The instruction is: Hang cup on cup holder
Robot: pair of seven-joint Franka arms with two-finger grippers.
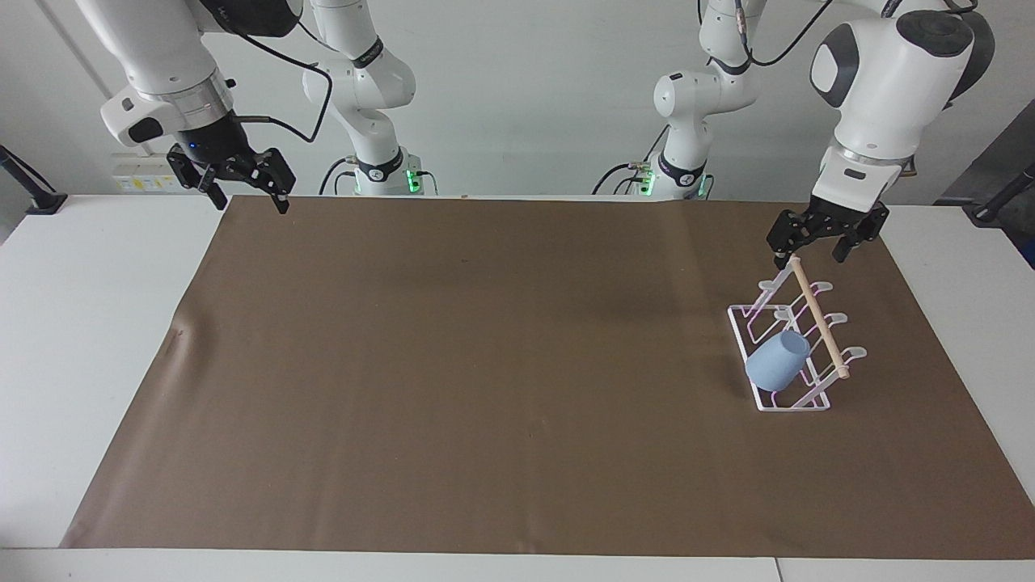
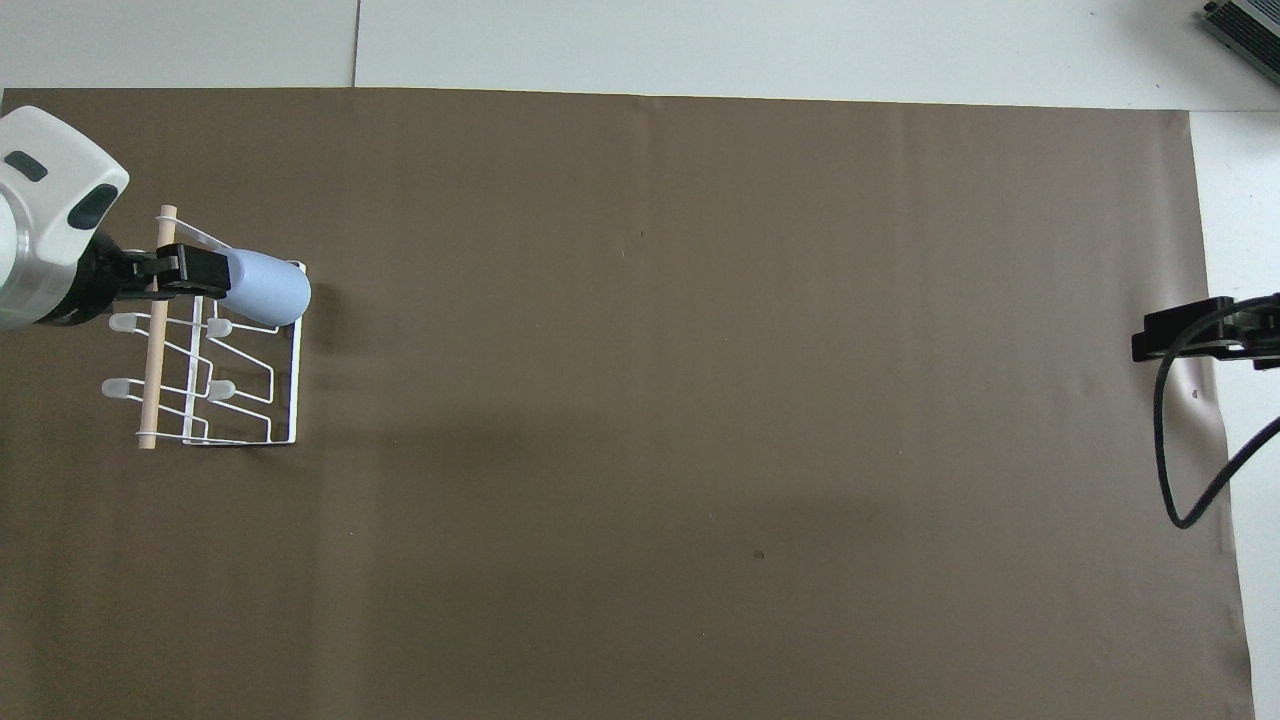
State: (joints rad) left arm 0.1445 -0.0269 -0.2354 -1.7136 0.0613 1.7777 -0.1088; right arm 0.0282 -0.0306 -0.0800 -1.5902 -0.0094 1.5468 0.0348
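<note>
The blue-grey cup hangs tilted on a prong of the white wire cup holder, at the holder's end farther from the robots. It also shows in the overhead view, as does the holder with its wooden dowel on top. My left gripper is open and empty, up in the air over the holder's end farther from the robots, clear of the cup. My right gripper is open and empty, waiting above the mat's edge at the right arm's end.
A brown mat covers most of the white table. A black cable hangs from the right gripper. A grey device lies at the table's farthest corner at the right arm's end.
</note>
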